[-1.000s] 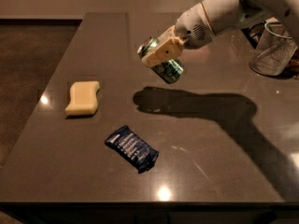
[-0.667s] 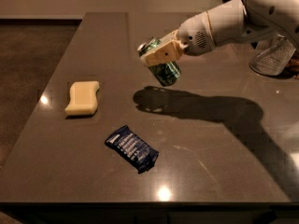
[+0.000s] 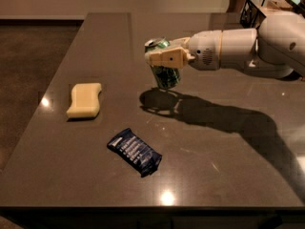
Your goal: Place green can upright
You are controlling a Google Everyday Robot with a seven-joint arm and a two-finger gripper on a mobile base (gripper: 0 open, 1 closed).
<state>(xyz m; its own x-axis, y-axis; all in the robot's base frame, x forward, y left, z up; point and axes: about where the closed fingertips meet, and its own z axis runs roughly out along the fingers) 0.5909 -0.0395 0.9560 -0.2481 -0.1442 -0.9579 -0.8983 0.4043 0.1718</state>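
Note:
The green can is near the middle of the dark table, nearly upright with its silver top up. Its base is at or just above the tabletop; I cannot tell if it touches. My gripper reaches in from the right on a white arm. Its tan fingers are shut across the can's upper half. The can's shadow lies just in front of it.
A yellow sponge lies at the left of the table. A dark blue snack packet lies toward the front edge. A black wire basket stands at the back right.
The can has turned from tilted to nearly upright and come lower toward the table. The arm has swung lower and now lies more level.

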